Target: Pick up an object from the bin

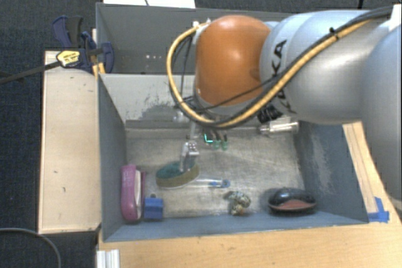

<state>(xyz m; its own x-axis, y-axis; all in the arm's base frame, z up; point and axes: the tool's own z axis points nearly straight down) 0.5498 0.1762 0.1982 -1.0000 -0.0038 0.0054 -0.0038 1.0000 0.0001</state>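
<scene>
Gripper (189, 155) sits low at the 1 o'clock edge of the round, flat teal-and-olive disc (174, 175), which lies toward 8 o'clock on the floor of the grey metal bin (113, 135), with a clear plastic blue-tipped tube (210, 183) at its 3 o'clock; how wide the gripper stands cannot be told.

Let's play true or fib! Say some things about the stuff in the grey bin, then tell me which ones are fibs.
1. A long pink thing lies by the left wall of the bin. True.
2. A small blue block sits right beside it. True.
3. The black and red oval thing lies in the back left corner. False: it is near the front, on the right.
4. The round teal dish rests on top of the pink thing. False: it lies apart, on the bin floor.
</scene>
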